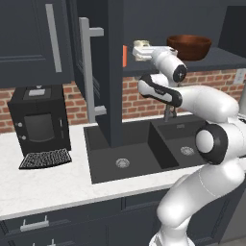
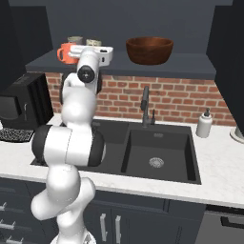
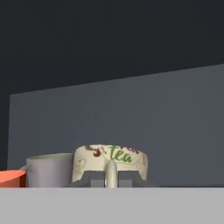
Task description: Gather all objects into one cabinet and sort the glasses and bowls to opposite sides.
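Tool [image 3: 111, 180] was clamped on the cream mug's [image 3: 110, 162] handle, beside the grey cup [image 3: 49, 169]. Placing step; next call: release, retreat clear.

Cabinet [image 2: 190, 66]: dark slate, door [image 1: 108, 72] swung open. Brown bowl [image 2: 149, 50] is seen upright toward the shelf's right side. Orange mug [image 2: 66, 52] is set at the left end, grey-green cup [image 3: 49, 169] just beside it, cream patterned mug [image 3: 111, 159] next, handle facing the front edge.
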